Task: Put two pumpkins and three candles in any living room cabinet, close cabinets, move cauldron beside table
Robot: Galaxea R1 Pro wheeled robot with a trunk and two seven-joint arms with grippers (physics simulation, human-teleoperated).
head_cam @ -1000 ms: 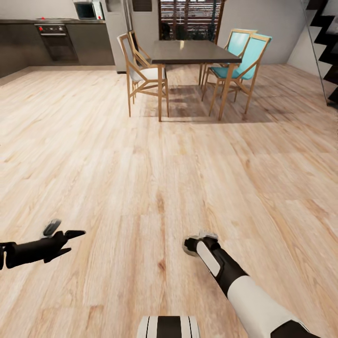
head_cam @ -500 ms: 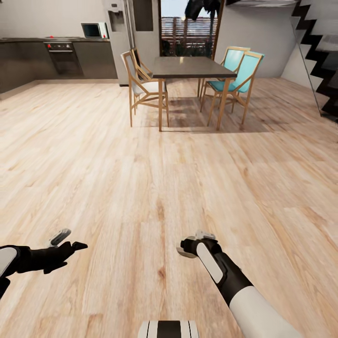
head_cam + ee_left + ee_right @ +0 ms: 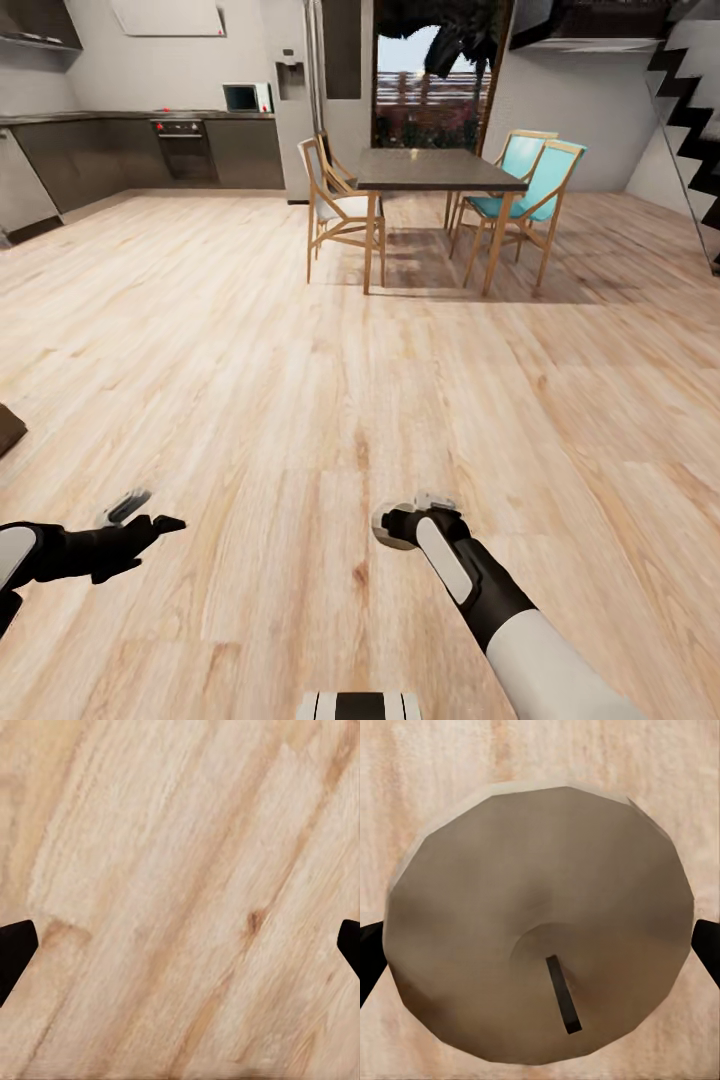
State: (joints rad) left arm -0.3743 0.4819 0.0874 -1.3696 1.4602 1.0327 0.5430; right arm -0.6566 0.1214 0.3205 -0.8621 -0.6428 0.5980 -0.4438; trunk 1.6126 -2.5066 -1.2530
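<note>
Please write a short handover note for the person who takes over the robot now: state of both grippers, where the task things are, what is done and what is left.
Right gripper: shut on a candle, a grey-beige cylinder with a dark wick, held over the wood floor.
Left gripper: open, holding nothing, floor below it.
Ahead: the dining table with chairs and the kitchen. These are not the task's table or cabinet.
Done: one candle picked up.
Left: carry this candle into a living room cabinet. The state of the other candles, pumpkins, cabinets and cauldron cannot be judged from here.

No readable text, label, brand, number or sign is showing on any surface in these views.
</note>
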